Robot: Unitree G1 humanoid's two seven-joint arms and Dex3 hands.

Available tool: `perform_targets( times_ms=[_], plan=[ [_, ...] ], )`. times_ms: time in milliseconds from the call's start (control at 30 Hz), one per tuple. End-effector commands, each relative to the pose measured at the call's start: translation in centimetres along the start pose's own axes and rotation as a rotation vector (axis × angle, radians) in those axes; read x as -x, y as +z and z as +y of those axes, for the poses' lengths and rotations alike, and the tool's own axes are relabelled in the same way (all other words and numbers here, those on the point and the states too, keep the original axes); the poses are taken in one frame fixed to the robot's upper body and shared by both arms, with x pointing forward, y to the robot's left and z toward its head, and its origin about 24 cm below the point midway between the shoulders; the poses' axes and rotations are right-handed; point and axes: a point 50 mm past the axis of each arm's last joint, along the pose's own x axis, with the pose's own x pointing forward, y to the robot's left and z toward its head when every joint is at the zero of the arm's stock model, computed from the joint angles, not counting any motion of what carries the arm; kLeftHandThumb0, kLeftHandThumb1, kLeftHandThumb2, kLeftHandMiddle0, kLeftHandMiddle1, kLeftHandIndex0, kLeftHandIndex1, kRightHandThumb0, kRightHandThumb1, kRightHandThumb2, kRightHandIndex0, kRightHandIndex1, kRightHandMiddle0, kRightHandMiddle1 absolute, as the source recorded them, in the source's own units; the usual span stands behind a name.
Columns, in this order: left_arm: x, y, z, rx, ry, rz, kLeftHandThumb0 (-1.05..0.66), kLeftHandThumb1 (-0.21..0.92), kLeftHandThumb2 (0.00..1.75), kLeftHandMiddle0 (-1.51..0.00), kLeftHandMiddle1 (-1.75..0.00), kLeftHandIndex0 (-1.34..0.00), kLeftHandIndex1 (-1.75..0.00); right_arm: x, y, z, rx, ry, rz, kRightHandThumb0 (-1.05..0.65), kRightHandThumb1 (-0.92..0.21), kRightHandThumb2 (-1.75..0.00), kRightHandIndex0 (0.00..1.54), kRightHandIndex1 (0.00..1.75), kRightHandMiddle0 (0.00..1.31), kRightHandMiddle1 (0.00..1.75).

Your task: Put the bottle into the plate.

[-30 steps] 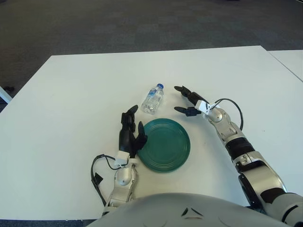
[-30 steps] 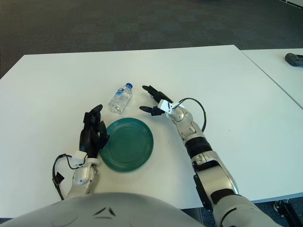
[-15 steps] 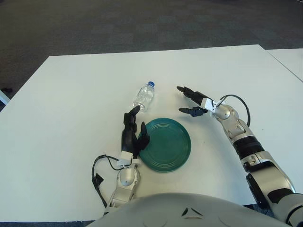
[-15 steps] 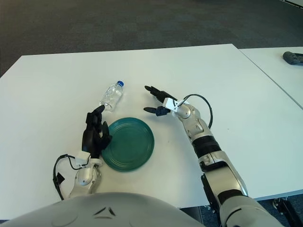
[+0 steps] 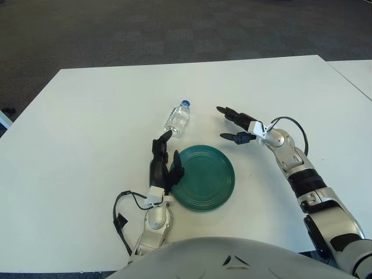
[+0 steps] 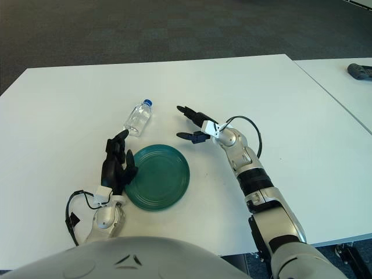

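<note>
A clear plastic bottle (image 5: 177, 119) with a blue cap lies on its side on the white table (image 5: 87, 110), just beyond the green plate (image 5: 203, 177). My right hand (image 5: 231, 124) hovers to the right of the bottle, fingers spread, a short gap from it and holding nothing. My left hand (image 5: 161, 163) stands at the plate's left rim, fingers pointing forward and relaxed, with nothing in them. The bottle sits between the two hands, a little further away than both.
A second white table (image 6: 349, 81) stands at the right with a dark object (image 6: 360, 71) on it. Dark carpet lies beyond the far table edge. A black cable (image 5: 123, 209) loops beside my left wrist.
Over the last second the bottle shows further left and further from the plate. My right hand has drawn slightly right, away from the bottle.
</note>
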Motion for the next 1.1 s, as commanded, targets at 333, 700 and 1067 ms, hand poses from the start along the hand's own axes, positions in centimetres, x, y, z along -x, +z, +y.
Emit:
perform_targets(
  times_ms=[333, 700, 1067],
  plan=[
    [-0.1, 0.3, -0.2, -0.023, 0.078, 0.131, -0.86, 0.92, 0.63, -0.51, 0.00, -0.05, -0.93, 0.1, -0.8, 0.5, -0.023, -0.023, -0.002, -1.05, -0.92, -0.61, 0.08, 0.03, 0.06, 0.04],
    [-0.4, 0.6, 0.5, -0.106, 0.120, 0.209, -0.89, 0.92, 0.54, -0.51, 0.00, -0.07, -0.93, -0.3, -1.0, 1.1, -0.035, -0.034, -0.003, -1.05, -0.92, -0.60, 0.10, 0.02, 0.07, 0.07],
    [-3.8, 2.8, 2.4, -0.286, 0.203, 0.226, -0.96, 0.92, 0.41, -0.55, -0.02, -0.02, -0.91, -0.3, -1.7, 1.6, -0.047, -0.050, 0.019, -1.05, -0.92, -0.61, 0.10, 0.00, 0.00, 0.23]
  ],
)
